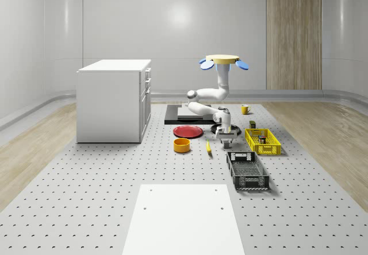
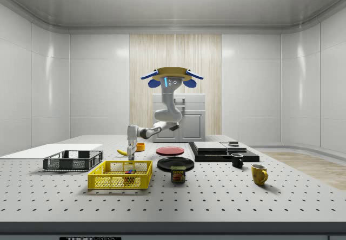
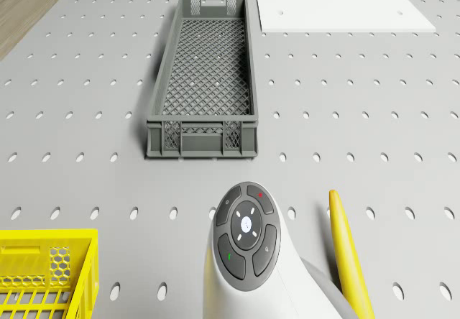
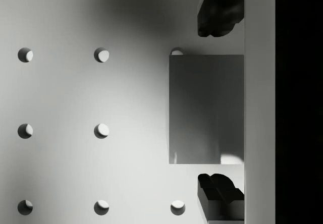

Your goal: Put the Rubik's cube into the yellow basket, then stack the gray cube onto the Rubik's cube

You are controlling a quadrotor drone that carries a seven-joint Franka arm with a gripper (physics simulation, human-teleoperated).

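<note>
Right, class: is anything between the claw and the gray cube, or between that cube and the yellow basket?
Nothing visible. The drone hovers over the table; the claw has open fingers flanking the gray cube. Only bare table lies between it and the yellow basket holding the Rubik's cube.

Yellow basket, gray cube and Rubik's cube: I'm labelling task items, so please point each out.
yellow basket (image 1: 272,150): whole-scene view, on its near rim.
gray cube (image 4: 207,108): wrist view, on its top face, between the jaws.
Rubik's cube (image 2: 129,171): side view, on its coloured side, seen through the basket wall.
</note>
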